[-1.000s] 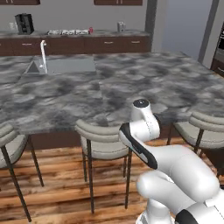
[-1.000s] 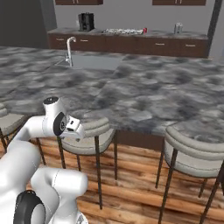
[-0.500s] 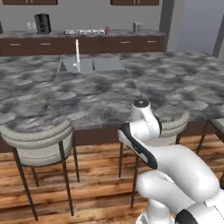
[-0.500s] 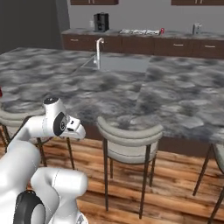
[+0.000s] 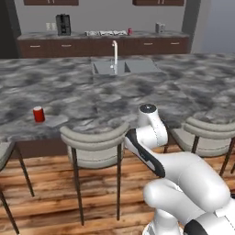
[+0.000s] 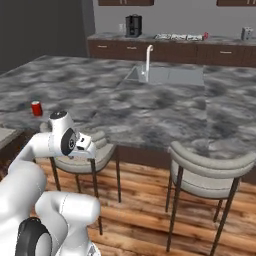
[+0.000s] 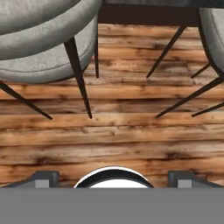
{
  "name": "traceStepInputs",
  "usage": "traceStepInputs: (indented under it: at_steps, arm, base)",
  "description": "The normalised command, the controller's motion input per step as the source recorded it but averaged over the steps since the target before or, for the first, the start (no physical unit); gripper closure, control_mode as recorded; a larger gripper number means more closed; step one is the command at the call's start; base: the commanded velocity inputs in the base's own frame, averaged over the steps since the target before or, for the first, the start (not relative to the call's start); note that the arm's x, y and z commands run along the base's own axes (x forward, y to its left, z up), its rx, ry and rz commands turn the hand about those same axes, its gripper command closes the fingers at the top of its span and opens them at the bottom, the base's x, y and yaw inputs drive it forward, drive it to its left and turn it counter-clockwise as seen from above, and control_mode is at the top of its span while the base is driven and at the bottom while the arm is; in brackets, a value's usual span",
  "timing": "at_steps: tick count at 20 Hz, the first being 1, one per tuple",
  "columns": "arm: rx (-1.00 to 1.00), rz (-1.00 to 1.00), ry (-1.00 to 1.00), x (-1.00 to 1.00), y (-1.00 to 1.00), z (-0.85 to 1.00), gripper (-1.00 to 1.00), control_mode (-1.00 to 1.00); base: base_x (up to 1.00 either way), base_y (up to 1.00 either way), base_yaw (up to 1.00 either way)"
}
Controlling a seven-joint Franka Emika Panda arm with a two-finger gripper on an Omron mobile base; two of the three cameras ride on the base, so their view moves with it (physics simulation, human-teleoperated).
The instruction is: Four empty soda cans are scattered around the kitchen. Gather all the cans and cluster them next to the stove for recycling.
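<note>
Kitchen island (image 5: 92, 96) with a grey marble top, seen from the stool side. A red can (image 5: 39, 114) stands upright near the island's front edge, left of the arm; in the right base view the same can (image 6: 36, 108) stands at the island's left side, just beyond the arm's upper joint. A second can (image 5: 130, 31) stands on the back counter (image 5: 151, 35), just right of the stove (image 5: 106, 33); in the right base view this can (image 6: 205, 35) appears beside the stove (image 6: 172, 36) too. A sink (image 5: 123, 67) with an upright tap (image 5: 114, 51) sits in the island's far half. A dark coffee maker (image 5: 63, 24) stands at the left of the back counter. Grey stools (image 5: 94, 137) line the island's near side over a wood floor (image 7: 113, 135). The gripper (image 7: 113, 179) points down at the floor between two stools, jaws spread wide and holding nothing; its fingertips (image 7: 42, 178) sit far apart at the lower edge of the hand view.
</note>
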Motion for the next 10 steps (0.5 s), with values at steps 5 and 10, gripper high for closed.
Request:
traceStepInputs:
  at_steps: [5, 10]
  arm:
    - [0.00, 0.00, 0.00, 0.00, 0.00, 0.00, -1.00, 1.00]
    - [0.00, 0.00, 0.00, 0.00, 0.00, 0.00, -1.00, 1.00]
  base:
    - [-0.04, 1.00, 0.00]
    - [0.15, 0.96, 0.00]
